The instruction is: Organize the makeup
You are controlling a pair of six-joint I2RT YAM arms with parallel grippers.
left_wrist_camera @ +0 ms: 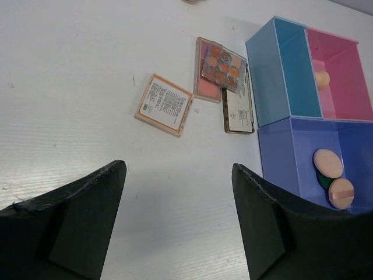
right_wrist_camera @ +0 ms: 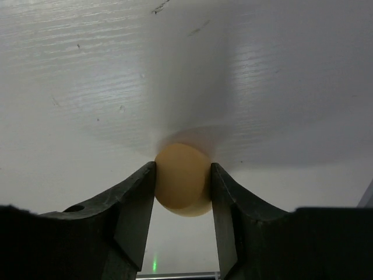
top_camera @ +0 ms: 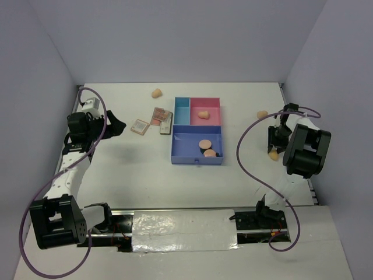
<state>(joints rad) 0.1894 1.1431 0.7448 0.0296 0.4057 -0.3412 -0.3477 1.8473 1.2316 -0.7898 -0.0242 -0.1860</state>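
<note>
My right gripper is shut on a peach egg-shaped sponge that rests on the table at the right side; both fingers press its sides. My left gripper hangs open over bare table, left of the tray and of four small palettes. The blue-and-pink tray holds a sponge in its pink compartment. Two peach puffs and a dark green disc lie in its large blue compartment.
Two more peach sponges lie loose: one at the back left and one at the right, just beyond my right gripper. Grey walls close in the table on three sides. Purple cables loop from both arms.
</note>
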